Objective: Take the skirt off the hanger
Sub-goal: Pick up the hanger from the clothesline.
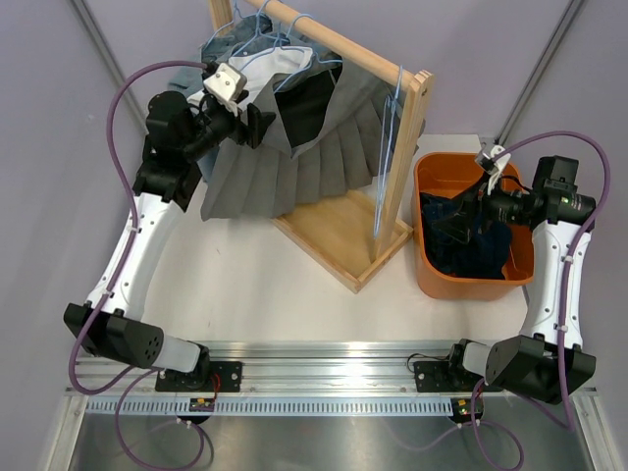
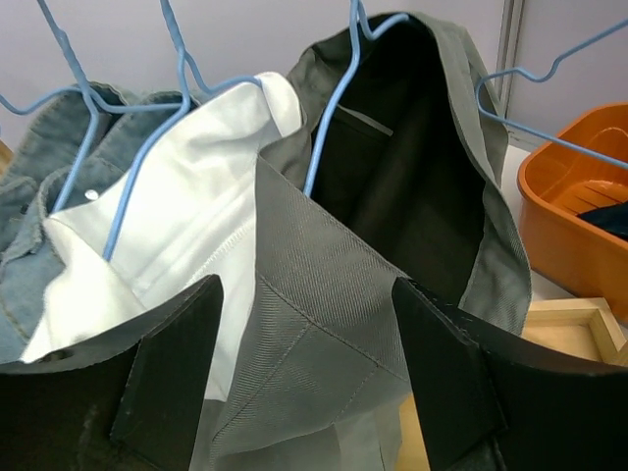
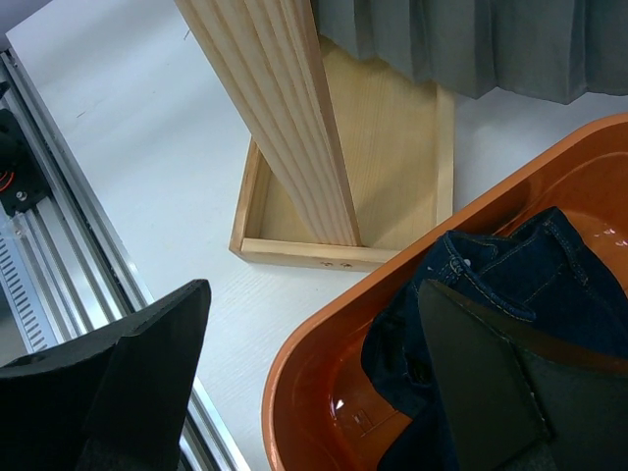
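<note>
A white table (image 1: 245, 294) carries two things. The rack's shallow wooden base tray (image 1: 339, 245) sits toward the back, turned at an angle. Just beside its right corner stands an orange tub (image 1: 461, 287) with dark denim inside. The grey skirt (image 1: 285, 172) hangs low over the tray's left side; whether its hem touches the table, I cannot tell.

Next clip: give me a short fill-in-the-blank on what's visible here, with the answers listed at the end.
1. The grey skirt hangs on a ____ wire hanger.
2. The left gripper, up at the skirt's waistband, is ____.
3. The right gripper hovers over the ____ tub, which holds dark jeans.

Missing words: blue; open; orange.
</note>
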### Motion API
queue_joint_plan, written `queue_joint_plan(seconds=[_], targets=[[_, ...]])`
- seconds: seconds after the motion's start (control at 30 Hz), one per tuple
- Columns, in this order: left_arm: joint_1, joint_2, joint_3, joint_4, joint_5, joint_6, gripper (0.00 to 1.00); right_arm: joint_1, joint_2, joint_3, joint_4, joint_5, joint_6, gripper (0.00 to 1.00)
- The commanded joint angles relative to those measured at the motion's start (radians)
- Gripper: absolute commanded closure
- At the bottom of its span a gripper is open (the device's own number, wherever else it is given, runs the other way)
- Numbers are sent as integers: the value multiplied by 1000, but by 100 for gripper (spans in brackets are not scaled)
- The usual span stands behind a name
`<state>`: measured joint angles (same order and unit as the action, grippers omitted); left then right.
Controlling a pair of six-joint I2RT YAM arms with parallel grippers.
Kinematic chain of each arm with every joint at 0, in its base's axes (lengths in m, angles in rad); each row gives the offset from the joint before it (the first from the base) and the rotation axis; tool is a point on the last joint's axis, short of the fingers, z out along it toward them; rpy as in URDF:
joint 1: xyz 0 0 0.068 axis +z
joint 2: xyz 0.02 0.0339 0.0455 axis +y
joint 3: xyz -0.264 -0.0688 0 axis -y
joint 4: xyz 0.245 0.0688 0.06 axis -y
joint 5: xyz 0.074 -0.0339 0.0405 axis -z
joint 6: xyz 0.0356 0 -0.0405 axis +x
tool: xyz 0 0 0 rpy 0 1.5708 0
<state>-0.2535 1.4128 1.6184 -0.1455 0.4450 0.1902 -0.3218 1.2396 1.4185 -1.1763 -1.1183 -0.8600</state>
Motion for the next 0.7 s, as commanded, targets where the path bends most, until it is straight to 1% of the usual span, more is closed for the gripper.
queue_joint_plan(seconds=[0.0,0.13,0.33,0.43,0.47,0.57,0.6,0.67], targets=[[8,15,8,-9,31,37,28,1,-20,-12,3,-29,-10,6],[13,38,9,-19,46,34,34,1,-26,-20,3,-28,-10,6],[14,66,-17,-9,32,41,36,1,-26,-21,3,-32,-2,6],[13,89,-11,0,20,41,41,0,-26,-16,3,-38,3,6],[14,94,-5,0,17,40,46,0,-25,-15,4,-41,6,6],[13,112,3,4,17,38,51,1,-23,-12,3,-44,12,6],[14,114,3,7,20,37,56,0,-23,-10,6,-44,12,6],[13,121,5,17,30,29,63,1,-22,-12,6,-44,16,6]])
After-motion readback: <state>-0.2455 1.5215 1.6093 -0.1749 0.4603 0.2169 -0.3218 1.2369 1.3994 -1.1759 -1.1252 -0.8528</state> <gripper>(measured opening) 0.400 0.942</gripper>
